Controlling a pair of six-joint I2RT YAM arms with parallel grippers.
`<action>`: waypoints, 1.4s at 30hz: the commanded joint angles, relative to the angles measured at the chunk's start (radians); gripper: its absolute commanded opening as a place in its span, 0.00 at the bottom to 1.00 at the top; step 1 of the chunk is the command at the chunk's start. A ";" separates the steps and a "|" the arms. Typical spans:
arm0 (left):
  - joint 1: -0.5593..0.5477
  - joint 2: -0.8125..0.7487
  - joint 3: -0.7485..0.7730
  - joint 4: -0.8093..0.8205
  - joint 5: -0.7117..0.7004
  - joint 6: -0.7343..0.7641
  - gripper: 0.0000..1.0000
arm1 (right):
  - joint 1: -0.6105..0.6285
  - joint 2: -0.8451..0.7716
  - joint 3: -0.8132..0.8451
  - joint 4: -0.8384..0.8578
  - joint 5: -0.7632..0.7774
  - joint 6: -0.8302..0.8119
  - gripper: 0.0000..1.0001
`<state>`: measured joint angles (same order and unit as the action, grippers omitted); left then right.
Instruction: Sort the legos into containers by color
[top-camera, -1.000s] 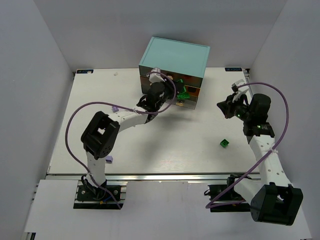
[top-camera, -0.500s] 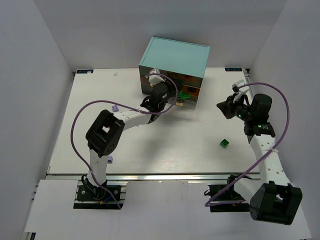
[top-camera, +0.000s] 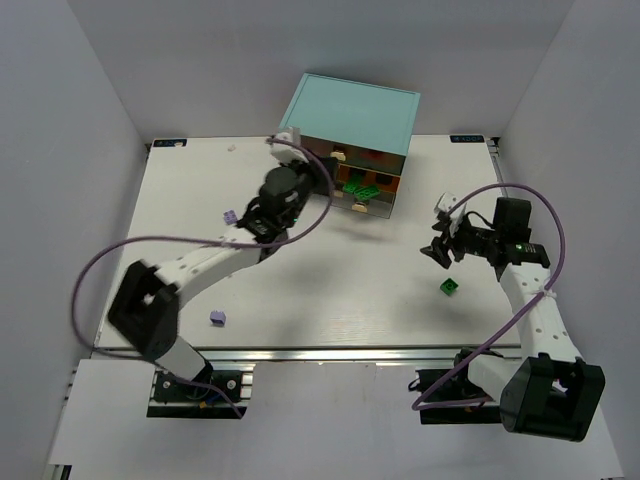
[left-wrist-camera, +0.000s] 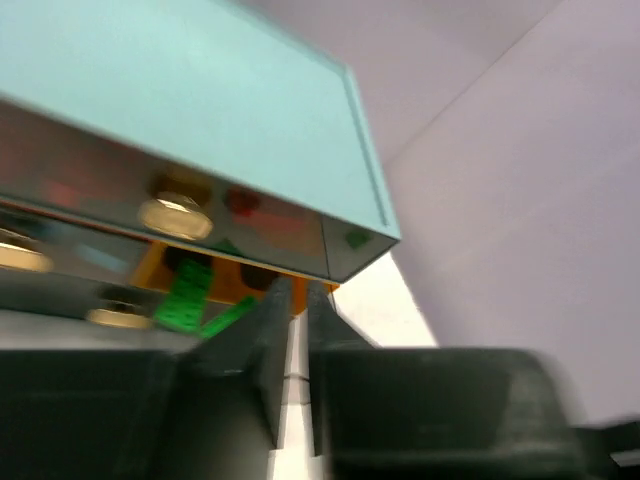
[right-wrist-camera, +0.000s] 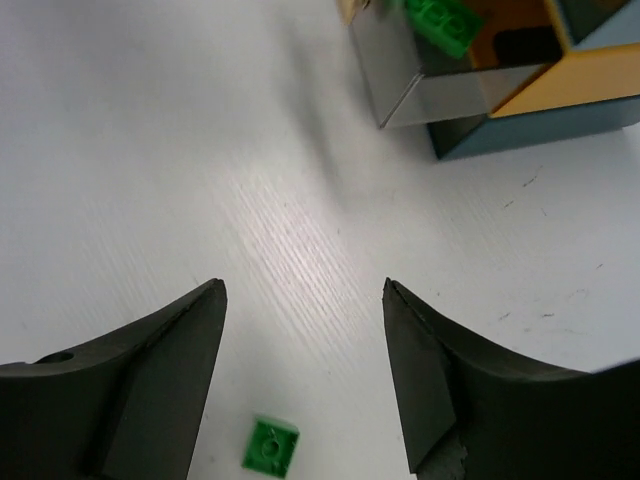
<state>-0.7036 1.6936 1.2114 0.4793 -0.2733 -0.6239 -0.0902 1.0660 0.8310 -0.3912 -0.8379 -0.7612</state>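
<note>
Between my wide-spread right fingers (right-wrist-camera: 150, 350) waits one green lego (right-wrist-camera: 270, 445). Ahead of my nearly closed, empty left fingers (left-wrist-camera: 262, 350), a drawer (right-wrist-camera: 400, 95) holds greens (left-wrist-camera: 185, 295); two lavender legos (top-camera: 216, 319) remain behind them.

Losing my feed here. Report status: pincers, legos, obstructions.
Left pincer nearly shut, empty, by the cabinet. Right pincer open above loose green lego. Two lavender legos also loose. Nothing blocking the green one.

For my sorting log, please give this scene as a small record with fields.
left pincer: nearly closed, empty, facing cabinet
right pincer: open, empty, aimed at green lego
green lego: loose on table
lavender legos: two, loose on table's left half
pulled-out drawer: holds green legos
</note>
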 joint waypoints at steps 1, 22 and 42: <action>0.010 -0.320 -0.113 -0.094 -0.032 0.253 0.15 | 0.000 0.005 -0.009 -0.283 0.031 -0.534 0.70; -0.017 -0.868 -0.385 -0.287 -0.205 0.599 0.70 | 0.053 0.238 -0.007 -0.258 0.600 -0.078 0.89; -0.017 -0.876 -0.406 -0.265 -0.207 0.604 0.71 | 0.087 0.381 -0.078 -0.130 0.662 -0.035 0.28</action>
<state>-0.7166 0.8238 0.8101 0.2066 -0.4892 -0.0288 -0.0097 1.4452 0.7467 -0.5278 -0.1600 -0.7666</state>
